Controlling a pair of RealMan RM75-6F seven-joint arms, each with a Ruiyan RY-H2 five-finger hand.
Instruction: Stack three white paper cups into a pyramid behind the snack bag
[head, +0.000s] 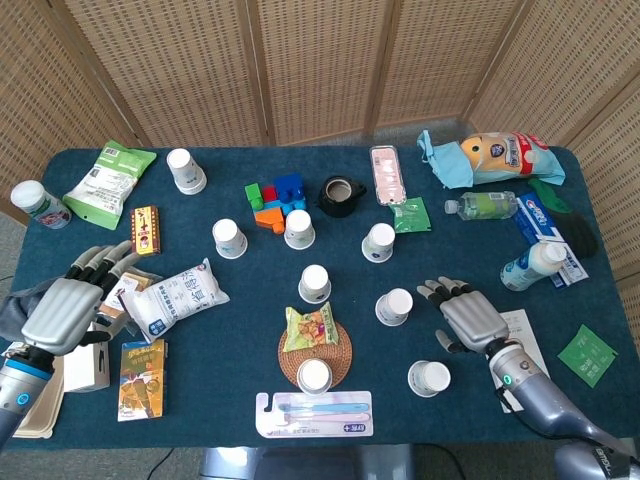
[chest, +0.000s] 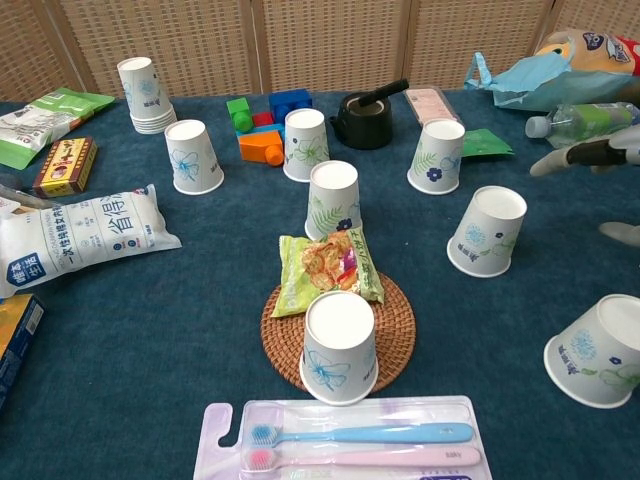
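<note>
Right hand (head: 468, 316), fingers spread and empty, is just beside an upturned white paper cup (head: 394, 306); left hand (head: 62, 312) likewise empty; green snack bag (head: 308, 327) lies on the woven coaster (head: 338, 368); a careless reach risks toppling cups.

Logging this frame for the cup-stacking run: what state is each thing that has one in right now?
White paper cups, e.g. behind snack bag: upside down, unstacked except for some at back left.
Green snack bag: lying partly on round woven coaster.
Left hand: open, empty.
Right hand: open, beside a cup, not touching.
</note>
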